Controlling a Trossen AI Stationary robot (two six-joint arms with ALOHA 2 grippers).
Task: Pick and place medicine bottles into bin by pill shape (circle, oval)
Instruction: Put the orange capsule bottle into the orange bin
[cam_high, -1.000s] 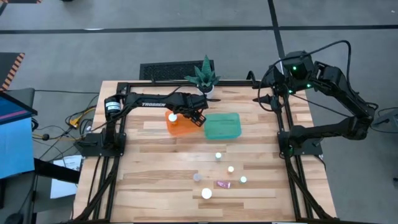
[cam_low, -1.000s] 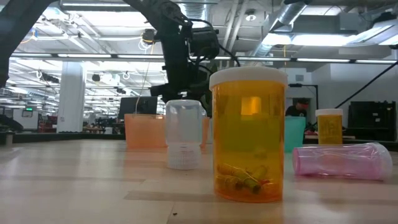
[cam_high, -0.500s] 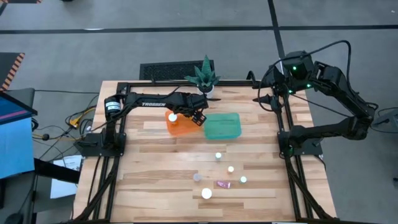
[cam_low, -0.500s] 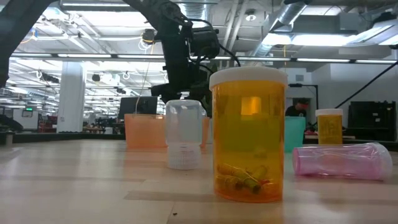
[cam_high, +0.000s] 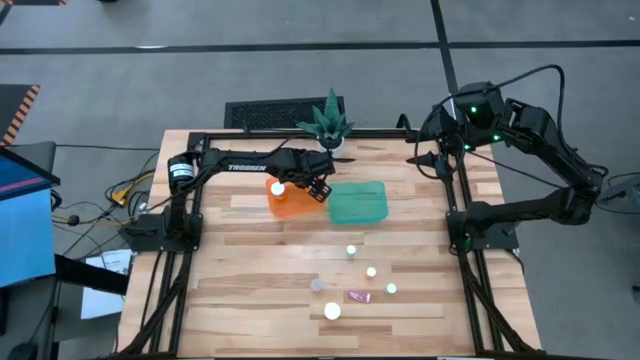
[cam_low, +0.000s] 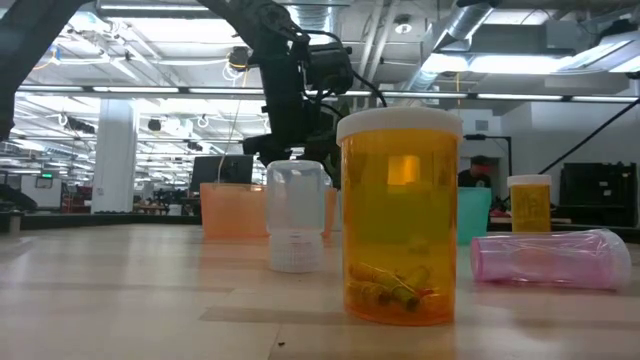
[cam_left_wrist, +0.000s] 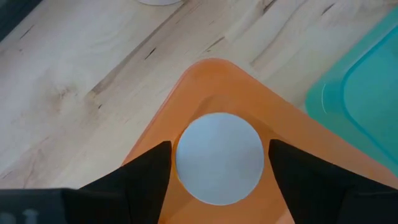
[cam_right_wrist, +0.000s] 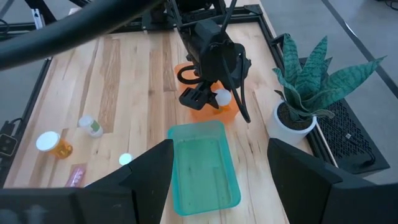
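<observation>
The left gripper (cam_high: 310, 186) is hanging over the orange bin (cam_high: 288, 201), left of centre in the upper half of the high view. Its fingers (cam_left_wrist: 146, 180) are standing on either side of a white-capped bottle (cam_left_wrist: 219, 157), which is filling the gap between them above the bin's floor. The jaws are holding that bottle at about cap width; the grip is already slackening.

The step in hand appears to be the placing of this bottle into the orange bin. The next move is calling for the jaws to open further and the arm to rise straight up, keeping clear of the bin's wall and of the green bin (cam_high: 358, 203) just beside it to the right.

The right gripper (cam_high: 420, 158) is waiting at the upper right of the high view, by the table's far edge; its fingers are framing the right wrist view with a wide gap and nothing between them.

The remaining bottles are standing in the lower centre of the high view, well apart from both bins: five upright ones, the largest cap (cam_high: 332, 311) lowest, and a pink one (cam_high: 359, 296) lying on its side. In the low view the nearest amber bottle (cam_low: 399, 218) is showing pills at its bottom; their shape looks elongated, though that is a judgement. A clear bottle (cam_low: 296, 214) is standing behind it to the left.
</observation>
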